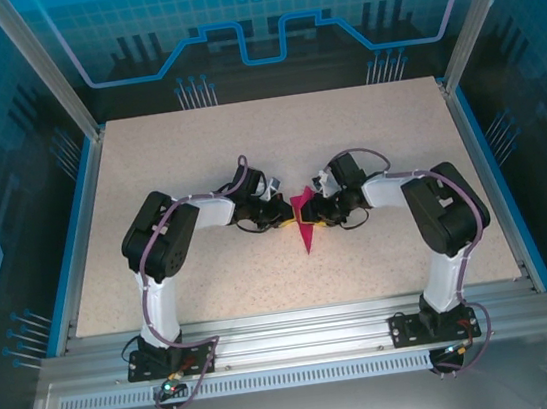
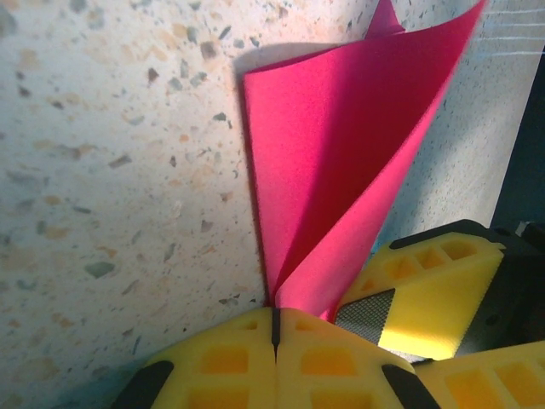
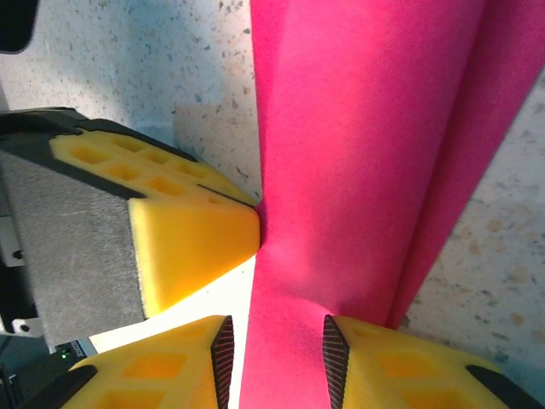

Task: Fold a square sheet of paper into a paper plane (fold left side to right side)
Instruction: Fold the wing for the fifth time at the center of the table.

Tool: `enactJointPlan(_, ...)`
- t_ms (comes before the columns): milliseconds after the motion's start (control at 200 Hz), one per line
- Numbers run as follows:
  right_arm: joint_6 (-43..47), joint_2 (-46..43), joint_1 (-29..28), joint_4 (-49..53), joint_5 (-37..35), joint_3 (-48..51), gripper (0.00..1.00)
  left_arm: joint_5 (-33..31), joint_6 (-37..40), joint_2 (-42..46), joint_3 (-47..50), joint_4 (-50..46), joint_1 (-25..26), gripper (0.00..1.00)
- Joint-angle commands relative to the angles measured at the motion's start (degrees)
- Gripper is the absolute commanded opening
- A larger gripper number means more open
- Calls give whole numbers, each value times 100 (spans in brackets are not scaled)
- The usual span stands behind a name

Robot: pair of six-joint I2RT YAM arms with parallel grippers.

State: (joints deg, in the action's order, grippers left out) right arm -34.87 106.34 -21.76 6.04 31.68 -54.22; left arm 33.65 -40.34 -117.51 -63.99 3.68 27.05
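The magenta-pink paper (image 1: pixel 306 230) lies mid-table, folded into a narrow shape with its point toward the arms. In the left wrist view the paper (image 2: pixel 341 170) rises as two curling layers that meet at the seam of my left gripper (image 2: pixel 275 322), which is shut on that corner. My right gripper (image 3: pixel 277 362) stands open with a strip of the paper (image 3: pixel 358 153) running between its pads; the right pad touches it and a slit shows at the left pad. From above, the left gripper (image 1: pixel 282 206) and right gripper (image 1: pixel 316 207) face each other across the paper's wide end.
The speckled beige table (image 1: pixel 195 144) has a blue rim on both sides and an aluminium rail along the near edge. Upright frame posts stand at the far corners. A yellow finger of the right gripper (image 2: pixel 434 290) sits close beside my left jaws.
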Motion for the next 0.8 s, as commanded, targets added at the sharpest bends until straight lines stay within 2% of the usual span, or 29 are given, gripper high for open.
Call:
enactJointPlan(0,119,224,-116,429,-187,-152,36,-258,118,-183,-90,-79,-7,0)
enactJointPlan(160,111,357,-121,771,-313,-214,36,-262,121,-92,-71,-85,-16,0)
enactJointPlan(240,146,421,-125,1008,-422,-282,36,-359,172,113,23,-166,-50,13)
enactJointPlan(340,122,516,-118,1109,-464,-309,36,-505,260,552,226,-321,-144,20)
enactJointPlan(540,77,596,-122,1057,-446,-293,36,-714,382,1750,914,-548,-238,25)
enactJointPlan(645,85,573,-118,1048,-431,-291,36,-631,309,2246,1269,-527,27,25)
enactJointPlan(795,86,556,-118,1023,-447,-269,36,-547,-246,2386,1519,85,779,22)
